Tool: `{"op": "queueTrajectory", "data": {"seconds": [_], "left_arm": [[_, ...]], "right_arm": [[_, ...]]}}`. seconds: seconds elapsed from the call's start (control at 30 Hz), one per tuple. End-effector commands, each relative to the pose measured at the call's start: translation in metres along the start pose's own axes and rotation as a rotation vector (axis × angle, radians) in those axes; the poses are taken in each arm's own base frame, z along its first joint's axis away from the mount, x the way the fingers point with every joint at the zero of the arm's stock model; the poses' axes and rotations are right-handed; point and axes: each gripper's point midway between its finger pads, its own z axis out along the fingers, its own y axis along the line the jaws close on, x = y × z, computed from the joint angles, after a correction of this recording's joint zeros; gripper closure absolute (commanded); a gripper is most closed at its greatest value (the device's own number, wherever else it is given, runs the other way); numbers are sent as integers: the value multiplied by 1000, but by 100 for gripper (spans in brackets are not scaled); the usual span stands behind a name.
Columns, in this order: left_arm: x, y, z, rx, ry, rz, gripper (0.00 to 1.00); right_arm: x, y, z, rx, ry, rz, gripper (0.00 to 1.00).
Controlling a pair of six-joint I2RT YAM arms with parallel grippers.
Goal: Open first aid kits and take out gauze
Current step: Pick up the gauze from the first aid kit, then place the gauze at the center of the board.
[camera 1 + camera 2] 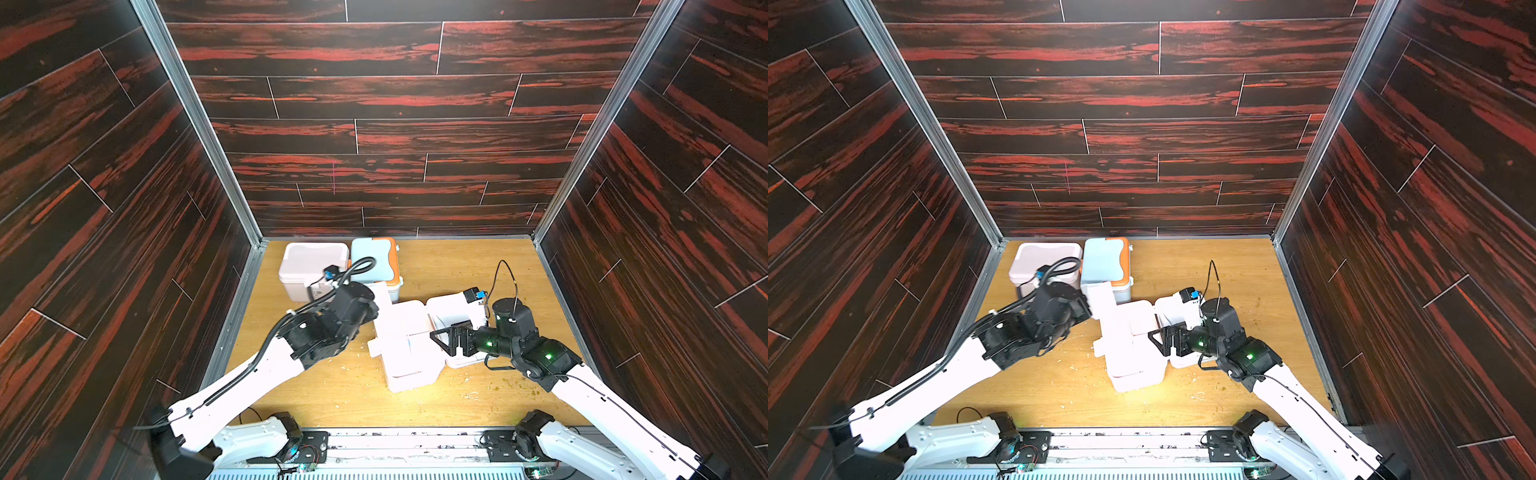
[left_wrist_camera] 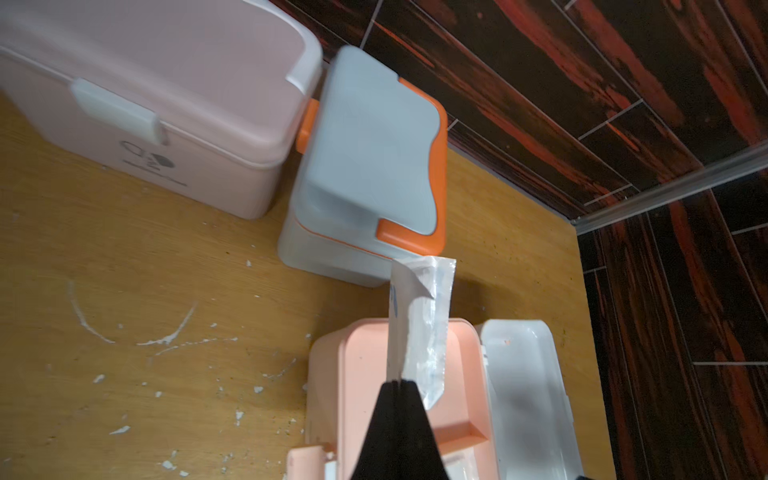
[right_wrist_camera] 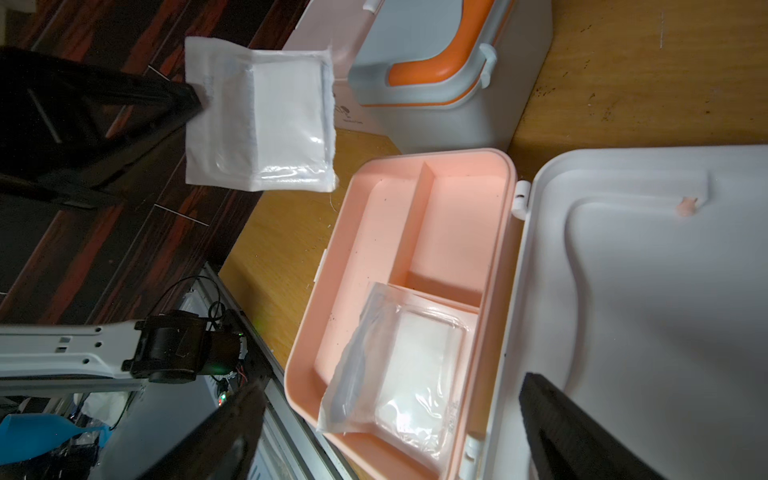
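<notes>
Three first aid kits stand on the wooden table (image 1: 457, 266). At the back left corner the closed pale pink kit (image 1: 309, 262) and the closed blue-white kit with the orange handle (image 1: 370, 259) sit side by side, just beside each other, lids down in both top views. The third, the open kit (image 3: 457, 232), lies nearer the front at mid-table, its white lid (image 3: 644, 291) folded flat on the table on the right arm's side, hinged to the pink tray. One gauze packet in the tray (image 3: 415, 365) rests tilted in a single compartment, one edge riding up against the tray wall. The left gripper (image 2: 401, 380) is clenched on the edge of a second gauze packet (image 3: 266, 116), a flat white pad in a clear wrapper. The packet is lifted off the table and sticks out beyond the fingertips, over the far end of the open kit and towards the blue-white kit. From the right wrist view it appears apart from all three boxes. The right gripper (image 1: 442, 340) is released, jaws spread wide and holding nothing. It hovers over the junction of tray and lid, with one of its black fingers (image 3: 552, 415) above the lid. White flecks and smears (image 2: 166, 336) mark the table surface in front of the closed kits; dark crumbs are scattered near the right arm.
</notes>
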Motion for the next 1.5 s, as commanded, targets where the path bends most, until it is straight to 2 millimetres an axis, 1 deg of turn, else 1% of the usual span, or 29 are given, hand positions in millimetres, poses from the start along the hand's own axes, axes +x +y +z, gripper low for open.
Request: {"op": "queueTrajectory", "data": {"seconds": [0.0,0.1,0.3,0.47,0.67,0.73,0.77,0.87,0.9,0.93,1.13,1.27,1.47], "left_arm": [[-15,52,-9,-123,-87,-75,100],[-22,92,-14,-193,-139,-138,100],[-25,168,-15,-365,-204,-257,100],[-29,219,-13,-515,-247,-333,100],[-32,266,-2,-643,-266,-426,100],[-29,280,2,-682,-260,-452,100],[-32,286,4,-690,-279,-468,100],[-31,306,9,-737,-286,-496,100],[-29,312,11,-753,-281,-504,100],[-26,320,13,-772,-273,-521,100],[-13,351,20,-854,-236,-590,100],[-8,364,21,-905,-212,-606,100],[-5,376,20,-947,-205,-610,100]], "right_arm": [[-2,9,1,-44,3,-17,1],[-2,10,3,-48,9,-19,1],[-1,11,8,-63,31,-21,1],[0,11,11,-67,46,-22,1],[-3,13,13,-72,60,-24,1],[-5,14,14,-72,61,-26,1],[-5,14,14,-72,61,-25,1],[-6,15,14,-72,60,-19,1],[-6,14,14,-71,61,-16,1],[-4,20,14,-102,73,-14,1],[-2,21,14,-114,80,1,1],[-1,22,15,-117,82,5,1],[0,22,15,-125,87,12,1]]}}
